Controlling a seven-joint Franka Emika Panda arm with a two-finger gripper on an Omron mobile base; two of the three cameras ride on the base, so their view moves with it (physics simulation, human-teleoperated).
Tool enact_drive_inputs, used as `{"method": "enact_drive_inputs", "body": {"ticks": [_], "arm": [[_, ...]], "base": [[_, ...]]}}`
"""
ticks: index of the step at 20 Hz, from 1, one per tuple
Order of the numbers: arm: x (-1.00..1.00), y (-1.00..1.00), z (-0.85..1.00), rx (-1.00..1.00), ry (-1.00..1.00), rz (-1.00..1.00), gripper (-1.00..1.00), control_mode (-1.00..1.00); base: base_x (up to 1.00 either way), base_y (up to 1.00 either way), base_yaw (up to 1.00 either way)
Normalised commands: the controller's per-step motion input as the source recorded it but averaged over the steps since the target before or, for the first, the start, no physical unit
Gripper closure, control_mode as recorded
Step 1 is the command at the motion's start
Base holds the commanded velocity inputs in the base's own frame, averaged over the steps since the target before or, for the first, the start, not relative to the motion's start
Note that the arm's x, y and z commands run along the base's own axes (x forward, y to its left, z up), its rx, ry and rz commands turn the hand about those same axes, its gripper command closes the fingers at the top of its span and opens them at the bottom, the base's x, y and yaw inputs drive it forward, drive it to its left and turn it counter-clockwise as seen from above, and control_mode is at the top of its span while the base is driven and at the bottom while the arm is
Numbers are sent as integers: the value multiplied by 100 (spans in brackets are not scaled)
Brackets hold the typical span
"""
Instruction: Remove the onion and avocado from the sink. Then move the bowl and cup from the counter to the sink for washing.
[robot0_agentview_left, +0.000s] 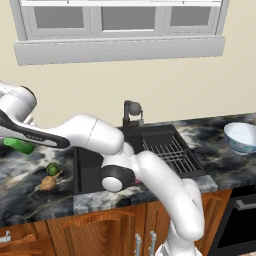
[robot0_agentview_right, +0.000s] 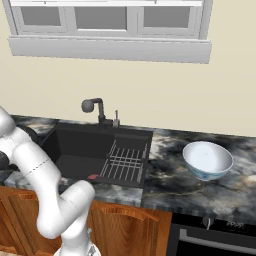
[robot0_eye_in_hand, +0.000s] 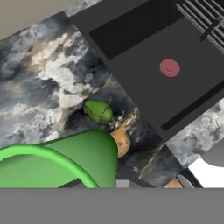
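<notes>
The bright green cup (robot0_agentview_left: 20, 145) hangs tilted above the counter (robot0_agentview_left: 25, 175) left of the sink (robot0_agentview_left: 150, 145), and my gripper (robot0_agentview_left: 15, 141) is shut on its rim. In the hand view the cup (robot0_eye_in_hand: 57, 162) looms large at the lower left, hiding my fingertips. Below it on the marbled stone lie the dark green avocado (robot0_agentview_left: 51, 169) (robot0_eye_in_hand: 99, 111) and the tan onion (robot0_agentview_left: 48, 183) (robot0_eye_in_hand: 121, 139), side by side near the basin's left edge. The white-blue bowl (robot0_agentview_left: 241, 137) (robot0_agentview_right: 207, 160) stands upright on the counter right of the sink (robot0_agentview_right: 90, 150).
A dark faucet (robot0_agentview_left: 132, 112) (robot0_agentview_right: 95, 107) rises behind the basin. A wire rack (robot0_agentview_left: 167, 150) (robot0_agentview_right: 125, 162) covers its right part, and a red drain (robot0_eye_in_hand: 169, 68) marks the floor. Wooden cabinets (robot0_agentview_left: 100, 230) run below, and an oven front (robot0_agentview_right: 215, 235) sits at the right.
</notes>
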Motion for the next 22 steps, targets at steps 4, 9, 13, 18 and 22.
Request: {"method": "enact_drive_inputs", "body": {"ticks": [4,9,13,18,22], "arm": [[-14,-48,2,0,-8,6,100,-100],[-13,-53,3,0,-3,5,100,-100],[-14,-59,3,0,0,2,100,-100],[-16,-61,4,0,-1,2,100,-100],[-18,-62,3,0,-1,2,100,-100]], "base": [[0,0,0],[0,0,0],[0,0,0],[0,0,0],[0,0,0]]}}
